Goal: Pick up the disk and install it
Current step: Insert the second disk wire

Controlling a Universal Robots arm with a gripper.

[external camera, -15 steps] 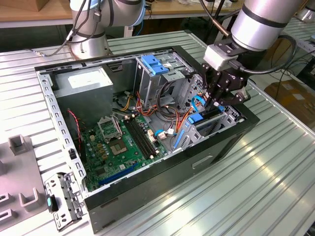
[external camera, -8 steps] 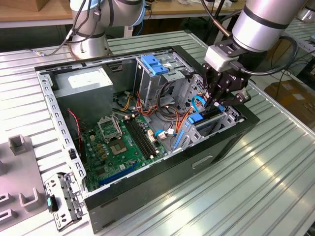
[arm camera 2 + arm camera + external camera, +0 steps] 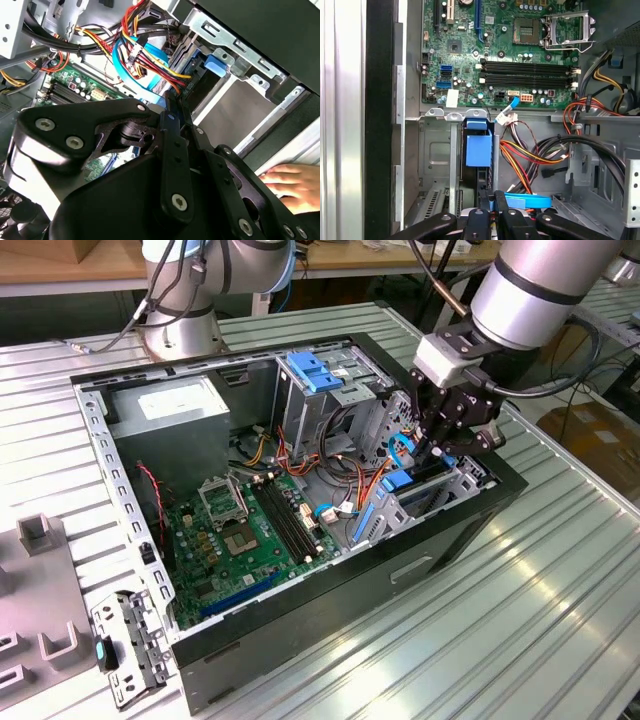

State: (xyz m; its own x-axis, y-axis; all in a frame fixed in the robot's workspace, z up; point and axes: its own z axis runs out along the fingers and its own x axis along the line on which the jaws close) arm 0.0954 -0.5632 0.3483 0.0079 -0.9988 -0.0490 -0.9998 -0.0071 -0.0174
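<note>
Inside the open computer case (image 3: 330, 630), seen from the exterior view, the gripper (image 3: 440, 445) reaches into the drive cage. First wrist view: its fingers (image 3: 484, 220) clamp the disk (image 3: 479, 150), standing on edge, blue-railed, in the cage. Second wrist view: a hand (image 3: 290, 182) rests outside.

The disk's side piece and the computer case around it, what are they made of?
The disk shows a blue side rail that looks like smooth matte plastic. The case wall beside it looks like bare grey sheet metal, with punched slots and dull reflections.

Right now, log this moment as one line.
end effector: over drive bay | disk: on edge in bay | person's hand: beside case
</note>
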